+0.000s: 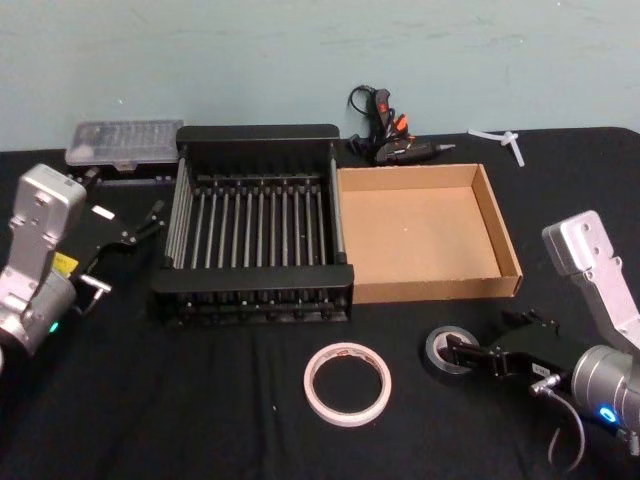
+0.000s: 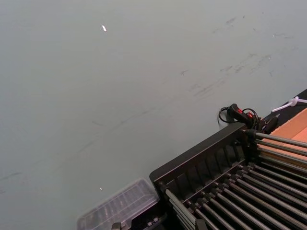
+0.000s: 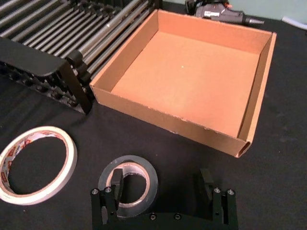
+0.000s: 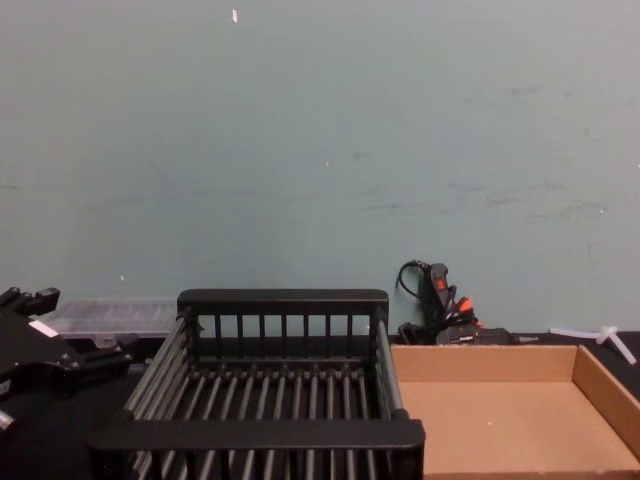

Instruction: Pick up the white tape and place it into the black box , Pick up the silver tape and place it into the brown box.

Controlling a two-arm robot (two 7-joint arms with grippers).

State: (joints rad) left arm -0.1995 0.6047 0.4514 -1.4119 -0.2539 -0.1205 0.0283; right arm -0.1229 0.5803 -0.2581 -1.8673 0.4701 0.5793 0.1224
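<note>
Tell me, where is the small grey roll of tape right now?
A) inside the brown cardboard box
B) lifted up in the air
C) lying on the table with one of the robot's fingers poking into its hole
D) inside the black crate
C: the silver tape lies flat on the black table, with one of the right gripper's fingers inside its hole and the other outside; the brown box holds nothing.
</note>
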